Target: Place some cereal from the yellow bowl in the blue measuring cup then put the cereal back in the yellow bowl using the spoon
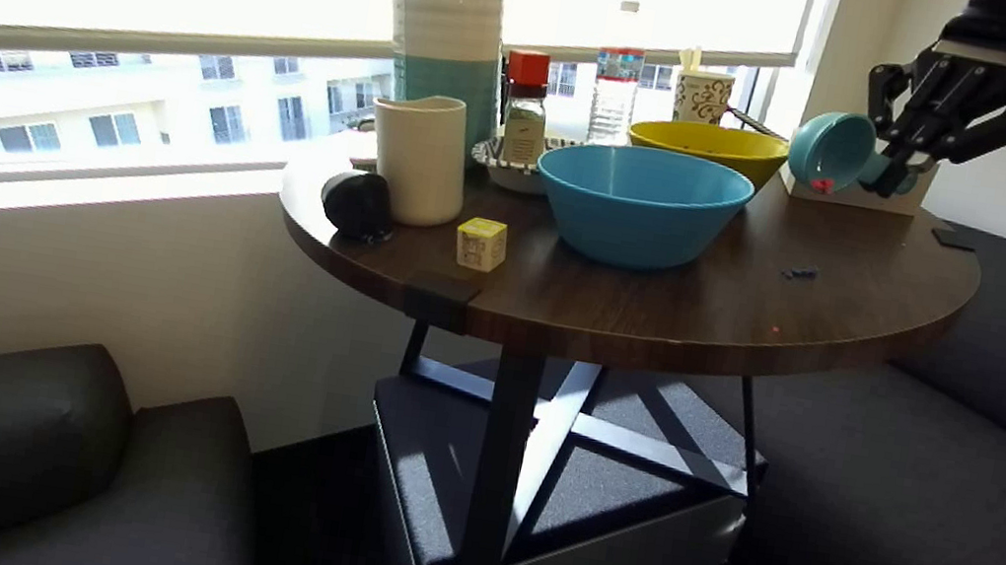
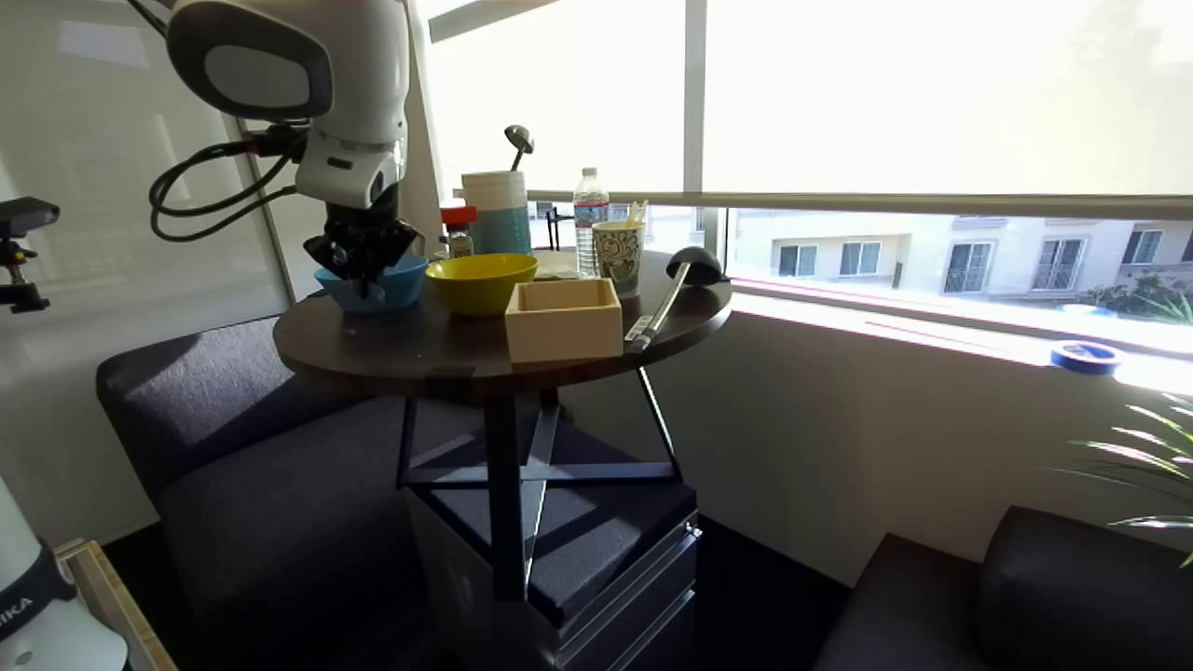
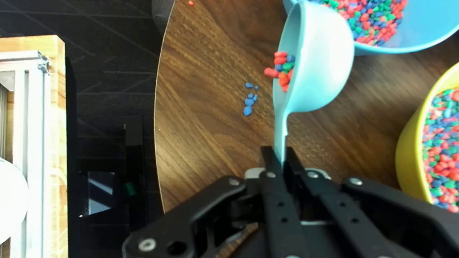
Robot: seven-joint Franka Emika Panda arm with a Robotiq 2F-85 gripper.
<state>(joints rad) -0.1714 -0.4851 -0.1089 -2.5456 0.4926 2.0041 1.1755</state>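
Note:
My gripper (image 3: pixel 281 156) is shut on the handle of the blue measuring cup (image 3: pixel 322 61) and holds it above the table. The cup is tipped on its side, with several red, blue and green cereal pieces (image 3: pixel 283 70) at its lip. In an exterior view the cup (image 1: pixel 818 145) and gripper (image 1: pixel 896 172) are at the table's right. The yellow bowl (image 3: pixel 408 154) holds many cereal pieces (image 3: pixel 444 143) and stands right of the gripper. It also shows in both exterior views (image 1: pixel 742 154) (image 2: pixel 480 287). A separate spoon stands in the tall jar; a ladle (image 2: pixel 669 303) lies on the table.
A large teal-blue bowl (image 3: pixel 426 21) with cereal is beside the cup. Spilled blue pieces (image 3: pixel 248 102) lie on the table. A tan box (image 2: pixel 564 331), paper cup (image 2: pixel 618 256), bottle (image 1: pixel 615 90), white cup (image 1: pixel 421 161), tall jar (image 1: pixel 447 55) and toy cube (image 1: pixel 481 244) stand around.

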